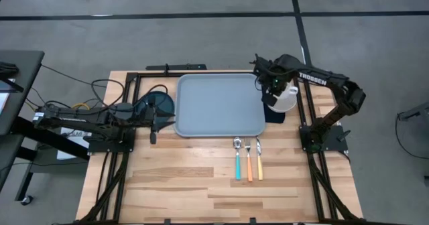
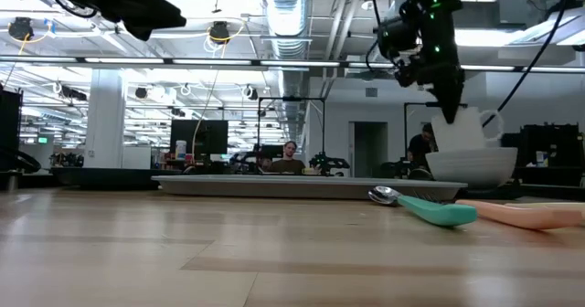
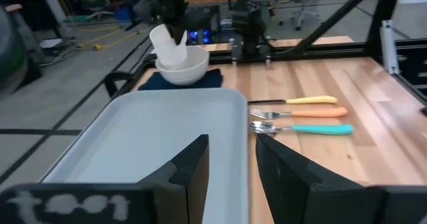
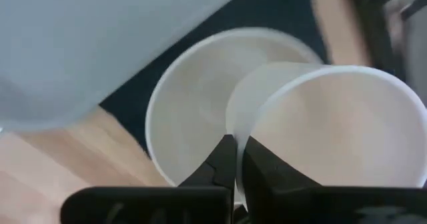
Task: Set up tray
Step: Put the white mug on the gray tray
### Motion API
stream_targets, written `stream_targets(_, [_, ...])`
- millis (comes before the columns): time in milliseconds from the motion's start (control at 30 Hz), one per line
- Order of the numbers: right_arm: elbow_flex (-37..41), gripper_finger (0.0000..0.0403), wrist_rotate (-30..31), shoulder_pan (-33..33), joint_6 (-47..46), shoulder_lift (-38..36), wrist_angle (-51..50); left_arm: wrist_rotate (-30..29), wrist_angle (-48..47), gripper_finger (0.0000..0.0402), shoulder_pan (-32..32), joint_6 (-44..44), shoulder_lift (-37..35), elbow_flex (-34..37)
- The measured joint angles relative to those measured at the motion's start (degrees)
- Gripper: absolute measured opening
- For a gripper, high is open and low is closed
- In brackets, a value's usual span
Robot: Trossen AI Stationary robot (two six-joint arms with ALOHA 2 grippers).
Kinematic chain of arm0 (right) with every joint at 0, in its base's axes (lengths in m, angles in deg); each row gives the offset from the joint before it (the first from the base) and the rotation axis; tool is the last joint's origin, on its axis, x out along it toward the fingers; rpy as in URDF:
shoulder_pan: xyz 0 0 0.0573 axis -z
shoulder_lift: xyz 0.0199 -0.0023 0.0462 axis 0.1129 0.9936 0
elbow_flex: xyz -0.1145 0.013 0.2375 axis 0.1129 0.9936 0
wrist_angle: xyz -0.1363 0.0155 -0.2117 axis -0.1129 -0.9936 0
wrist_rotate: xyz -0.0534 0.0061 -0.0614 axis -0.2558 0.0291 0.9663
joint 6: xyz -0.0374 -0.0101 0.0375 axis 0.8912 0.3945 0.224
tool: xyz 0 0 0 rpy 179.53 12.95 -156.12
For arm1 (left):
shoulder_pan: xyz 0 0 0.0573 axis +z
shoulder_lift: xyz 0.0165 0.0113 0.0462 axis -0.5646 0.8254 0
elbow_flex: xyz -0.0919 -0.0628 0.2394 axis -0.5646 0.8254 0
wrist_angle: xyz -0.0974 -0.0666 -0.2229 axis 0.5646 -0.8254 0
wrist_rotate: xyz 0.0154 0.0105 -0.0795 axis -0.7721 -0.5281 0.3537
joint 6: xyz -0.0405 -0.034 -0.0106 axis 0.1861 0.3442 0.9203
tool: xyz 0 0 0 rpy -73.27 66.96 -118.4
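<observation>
The tray lies flat at the far middle of the wooden table, with nothing on it. The right gripper hangs just off the tray's right rim, over the white bowl, its fingers clamped on the rim of a white cup. In the low view the cup is tilted and sits at the top of the bowl; whether it touches the bowl cannot be told. The bowl rests on a dark navy napkin beside the tray's right edge.

The left gripper waits at the tray's left side, near the round dark teal plate, fingers apart and pointing across the tray.

In front of the tray's right corner lie three utensils side by side: one with a teal handle, one orange, one yellow. They are close to the tray but not on it.
</observation>
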Motion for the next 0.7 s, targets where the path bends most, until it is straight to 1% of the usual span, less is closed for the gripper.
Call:
stream_targets(100, [-3.7, 0.0001, -0.1, -1.4, 0.4, 0.0, 0.3, -2.6, 0.7, 0.0114, 0.0, 0.0, 0.0, 0.0])
stream_targets(267, [-8.9, 0.0, -1.2, -6.0, 5.2, 0.0, 2.5, -7.5, 5.4, 0.0114, 0.0, -0.3, 0.7, 0.0])
stream_targets(400, [-11.3, 0.0, -4.3, -10.4, 11.8, 0.0, 5.5, -7.5, 8.4, 0.0114, 0.0, -2.3, 2.4, 0.0])
stream_targets(533, [-13.1, 0.0, -8.9, -13.6, 18.9, 0.1, 9.8, -10.3, 9.3, 0.0114, 1.7, -2.8, 4.9, 0.0])
stream_targets(633, [-16.2, 0.0, -13.4, -14.6, 22.2, 2.3, 11.3, -11.0, 9.1, 0.0114, 4.3, -2.7, 5.8, 0.0])
stream_targets(700, [-19.5, 0.0, -14.3, -14.9, 23.2, 5.2, 10.9, -10.3, 8.9, 0.0114, 6.4, -2.1, 5.7, 0.0])
